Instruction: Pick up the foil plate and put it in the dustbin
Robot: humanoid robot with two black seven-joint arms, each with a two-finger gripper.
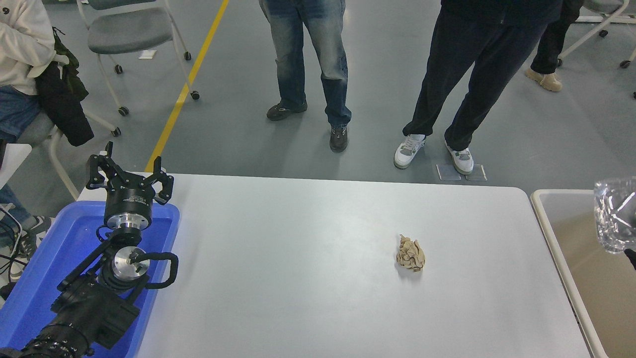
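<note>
The foil plate (pixel 615 214), shiny crinkled silver, hangs in the air at the right edge of the picture, above the beige dustbin (pixel 549 224) that stands beside the table's right end. Only a black sliver of my right gripper (pixel 631 258) shows, at the plate's lower edge; it holds the plate up, and the rest of the arm is out of view. My left gripper (pixel 130 175) is parked at the lower left, open and empty, over the far edge of the blue tray.
A crumpled tan paper ball (pixel 410 253) lies on the white table (pixel 298 258), right of the middle. A blue tray (pixel 44 258) sits under the left arm. People stand beyond the far edge; one sits at the far left, near chairs.
</note>
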